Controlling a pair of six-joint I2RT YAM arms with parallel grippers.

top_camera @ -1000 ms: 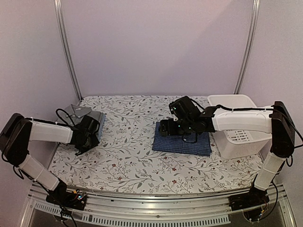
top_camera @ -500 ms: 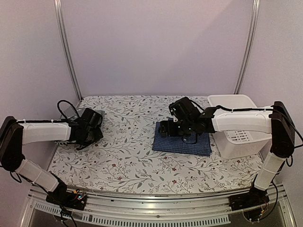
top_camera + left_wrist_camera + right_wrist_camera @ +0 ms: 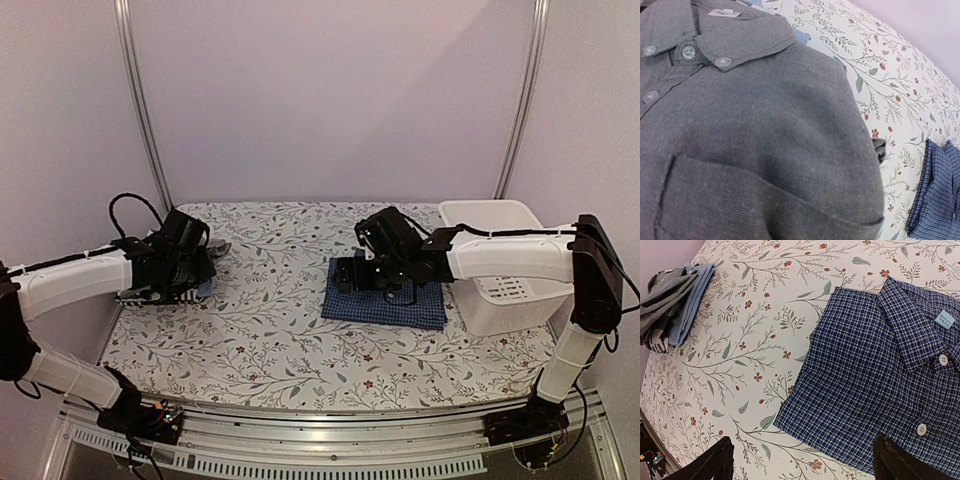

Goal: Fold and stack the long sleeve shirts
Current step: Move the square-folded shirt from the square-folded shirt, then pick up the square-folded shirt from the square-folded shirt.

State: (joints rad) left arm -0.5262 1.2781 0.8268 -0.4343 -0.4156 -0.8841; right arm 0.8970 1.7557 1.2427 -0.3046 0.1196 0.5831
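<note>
With the left gripper (image 3: 190, 270) clenched on the grey shirt (image 3: 765, 140), holding it up above the stack at the left of the table (image 3: 270, 340), and the right gripper (image 3: 802, 457) spread wide above the folded blue checked shirt (image 3: 880, 365) mid-table, the grey shirt could be dragged unfolded if that clenched gripper is raised further.
</note>
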